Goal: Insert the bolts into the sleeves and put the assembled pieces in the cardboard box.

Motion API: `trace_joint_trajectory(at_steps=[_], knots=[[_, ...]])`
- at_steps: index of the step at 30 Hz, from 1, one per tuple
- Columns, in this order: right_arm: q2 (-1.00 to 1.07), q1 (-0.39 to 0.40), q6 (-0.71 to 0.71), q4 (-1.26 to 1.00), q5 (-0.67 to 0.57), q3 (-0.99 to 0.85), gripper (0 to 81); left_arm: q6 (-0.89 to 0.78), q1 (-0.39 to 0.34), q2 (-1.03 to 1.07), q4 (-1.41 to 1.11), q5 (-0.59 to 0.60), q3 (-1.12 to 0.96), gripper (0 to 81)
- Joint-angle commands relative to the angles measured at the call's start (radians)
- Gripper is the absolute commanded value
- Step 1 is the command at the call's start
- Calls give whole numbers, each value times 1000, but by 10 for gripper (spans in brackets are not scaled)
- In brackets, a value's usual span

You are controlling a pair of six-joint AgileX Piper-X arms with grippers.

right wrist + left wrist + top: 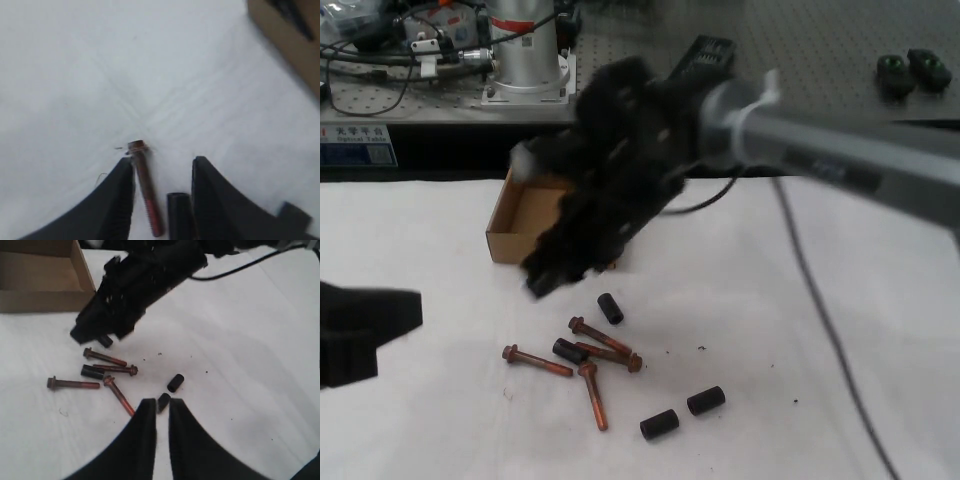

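**Right gripper is well above a loose bolt and sleeve; nothing joined yet**

The right gripper [164, 162] hangs well above the counter [800, 400], spread wide and holding nothing. One bolt [145, 192] and one sleeve [180, 215] lie loose well below its fingers. The wide spread looks meant to leave room to settle on one of the pair. With both well below the fingers, closing as it stands would catch neither. This bolt's long axis runs along the fingers, head at the end away from the wrist, and the sleeve lies parallel, just beside it.

The left gripper [162, 402] is empty, its fingers a narrow slit apart, and a sleeve shows just past its tips. It stands high above the counter.

The bolts [537, 361] lie flat in a loose cluster on the near side of the box [520, 245].
- The left one runs left to right, head to the left.
- The nearest runs near to far, head at the far end.
- Two in the middle slant from far left to near right.

Two of the sleeves [706, 400] lie among the bolts, and two lie apart at the near right. I judge no bolt is seated in a sleeve yet.
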Motion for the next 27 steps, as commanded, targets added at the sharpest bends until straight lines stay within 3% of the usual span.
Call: trace_joint_trajectory(at_steps=[1, 10, 27], knots=[[-10, 81, -126, -8, 99, 27, 286, 19, 3, -8, -37, -19, -4, 77], [-4, 141, -153, -79, 239, 76, 286, 19, 3, -8, -18, -19, -4, 77], [-1, 132, -149, -140, 277, 166, 286, 19, 3, -8, -5, -19, -4, 77]])
